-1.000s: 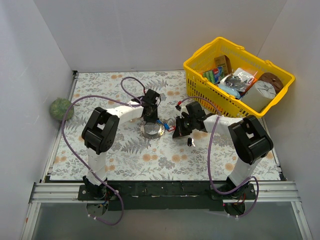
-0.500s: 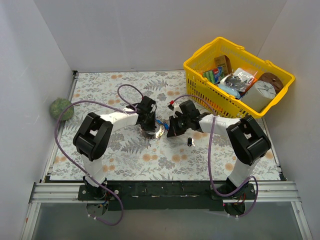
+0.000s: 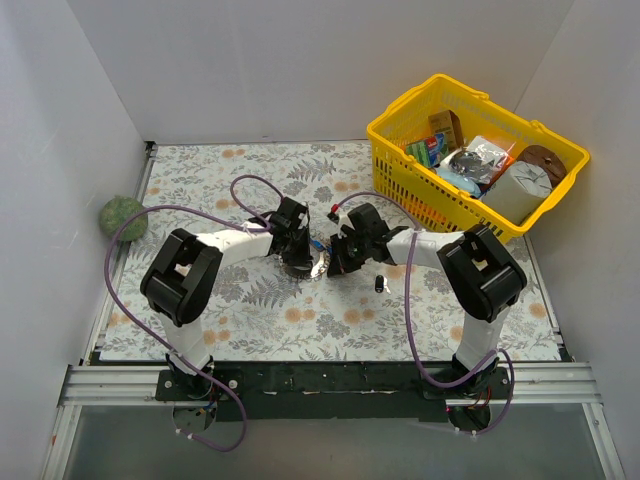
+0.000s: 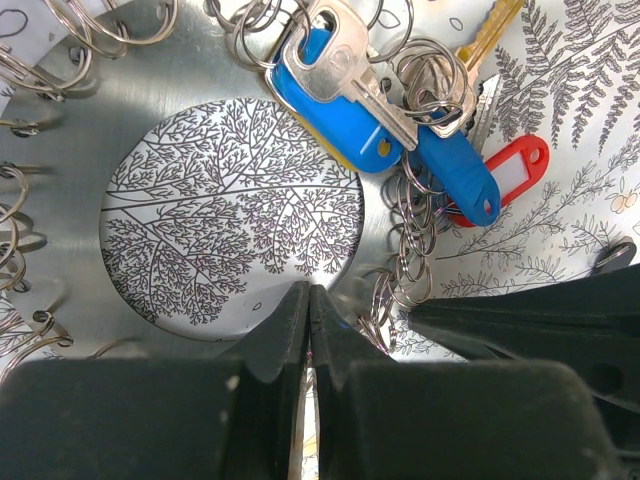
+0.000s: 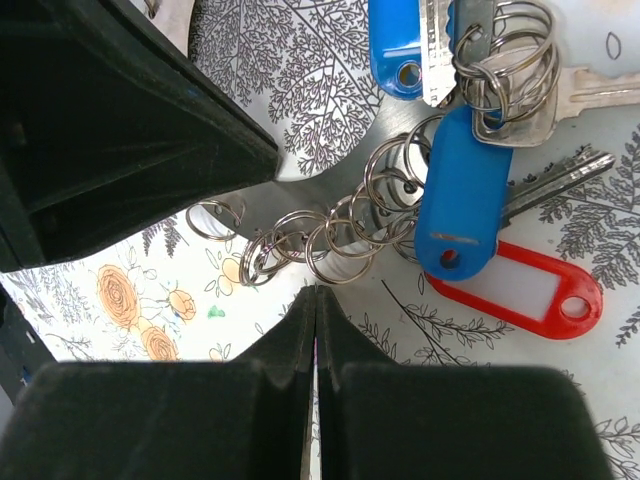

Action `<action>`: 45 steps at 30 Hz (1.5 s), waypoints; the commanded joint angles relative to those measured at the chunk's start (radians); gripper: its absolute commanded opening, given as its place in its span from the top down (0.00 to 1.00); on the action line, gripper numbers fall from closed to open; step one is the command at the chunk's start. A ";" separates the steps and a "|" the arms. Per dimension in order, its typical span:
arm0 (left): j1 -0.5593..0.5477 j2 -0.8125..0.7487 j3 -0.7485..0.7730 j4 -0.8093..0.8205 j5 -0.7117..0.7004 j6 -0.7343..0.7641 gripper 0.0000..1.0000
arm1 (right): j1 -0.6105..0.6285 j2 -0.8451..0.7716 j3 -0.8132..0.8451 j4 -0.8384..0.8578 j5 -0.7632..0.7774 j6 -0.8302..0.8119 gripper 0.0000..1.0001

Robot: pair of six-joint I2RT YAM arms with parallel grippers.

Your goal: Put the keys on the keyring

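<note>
Both arms have drawn in toward the middle of the table (image 3: pixel 200 170) over the last second: the left fingers (image 3: pixel 296 243) have slid down, and the right fingers (image 3: pixel 338 255) have swung across to meet them, so the two now sit almost touching over the keyring (image 3: pixel 312 264). In the left wrist view the left fingers (image 4: pixel 305 300) are pressed together, their tips at the inner edge of the keyring (image 4: pixel 190 75); whether they nip the metal or only rest over it cannot be told. The right fingers (image 5: pixel 312 300) are likewise closed with nothing between them, their tips just beside a chain of small split rings (image 5: pixel 330 235) trailing off the ring's rim. The keys (image 4: pixel 350 80) lie bunched at that rim with a blue tag (image 4: pixel 455 175) and a red tag (image 4: pixel 510 170), tangled in the loops; whether each is already threaded on is unclear. A small dark item (image 3: pixel 379 285) lies apart, nearer the right arm. My reading is that the approach is over and fine work at the rim is about to start.
</note>
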 commanded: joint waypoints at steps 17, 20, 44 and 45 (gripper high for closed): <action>-0.009 -0.011 -0.130 -0.068 0.010 -0.020 1.00 | 0.006 -0.029 0.080 0.034 0.118 0.054 0.99; -0.012 -0.015 -0.145 -0.072 0.005 -0.024 1.00 | 0.006 -0.044 0.083 0.015 0.153 0.049 0.99; -0.015 -0.035 -0.184 -0.144 -0.082 -0.038 1.00 | 0.006 -0.150 0.024 -0.022 0.210 -0.029 0.96; -0.015 -0.038 -0.190 -0.146 -0.085 -0.038 1.00 | 0.006 -0.153 0.013 -0.020 0.206 -0.035 0.94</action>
